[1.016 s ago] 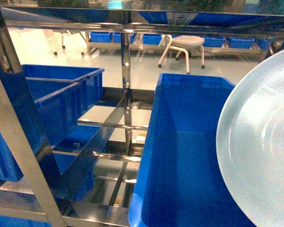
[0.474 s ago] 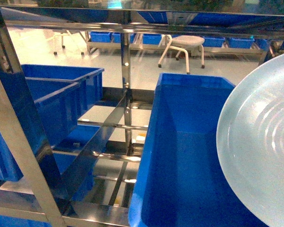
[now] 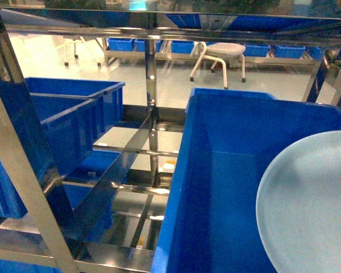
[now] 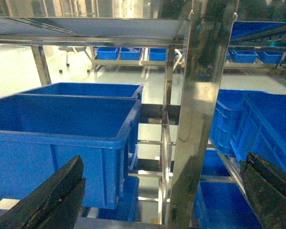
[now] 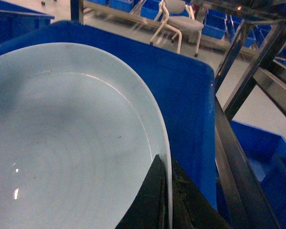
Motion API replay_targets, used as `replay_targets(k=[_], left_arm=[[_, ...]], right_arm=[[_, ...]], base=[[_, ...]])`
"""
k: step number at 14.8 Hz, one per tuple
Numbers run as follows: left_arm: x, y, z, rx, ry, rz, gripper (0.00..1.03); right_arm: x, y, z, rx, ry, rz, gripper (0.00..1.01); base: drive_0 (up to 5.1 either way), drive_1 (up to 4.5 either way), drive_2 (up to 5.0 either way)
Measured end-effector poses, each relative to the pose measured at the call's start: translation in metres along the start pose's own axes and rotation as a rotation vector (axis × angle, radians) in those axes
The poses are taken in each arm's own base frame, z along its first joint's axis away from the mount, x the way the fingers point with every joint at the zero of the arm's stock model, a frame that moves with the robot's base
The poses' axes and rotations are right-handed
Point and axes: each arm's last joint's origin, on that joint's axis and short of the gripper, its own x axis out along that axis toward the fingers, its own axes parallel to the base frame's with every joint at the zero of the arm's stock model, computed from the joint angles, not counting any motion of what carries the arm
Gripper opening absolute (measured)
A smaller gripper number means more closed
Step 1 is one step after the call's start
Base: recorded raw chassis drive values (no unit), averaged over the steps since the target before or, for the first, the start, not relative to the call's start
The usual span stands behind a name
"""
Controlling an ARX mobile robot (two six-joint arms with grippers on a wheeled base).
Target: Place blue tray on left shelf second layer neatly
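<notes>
Blue tray [image 5: 71,143] rim sits pinched in the right tool [image 5: 168,200].

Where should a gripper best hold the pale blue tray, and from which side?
On its thin raised rim, from the near edge. The blue tray is shallow and wide, so only the rim fits between fingers; the right gripper is pinching it there, one finger inside and one outside.

One pale blue tray [image 3: 307,205], one stool [image 3: 221,57]
</notes>
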Motion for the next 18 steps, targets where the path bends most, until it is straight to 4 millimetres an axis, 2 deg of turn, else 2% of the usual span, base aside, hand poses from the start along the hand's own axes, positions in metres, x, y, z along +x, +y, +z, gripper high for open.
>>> replay_targets(k=[11,13,18], left_arm=[[0.0,0.0,0.0,0.0,0.0,0.0,0.98],[0.0,0.0,0.0,0.0,0.0,0.0,0.98],[0.0,0.0,0.0,0.0,0.0,0.0,0.98]], right_arm=[[0.043,-0.012,0.01,-0.034,-0.02,0.018,0.02],[0.064,-0.021,0.008,-0.038,-0.013,0.007,0.02],[0.077,-0.021,0.013,-0.048,-0.04,0.036,0.02]], base=[[0.0,0.0,0.0],[0.0,0.0,0.0],[0.0,0.0,0.0]])
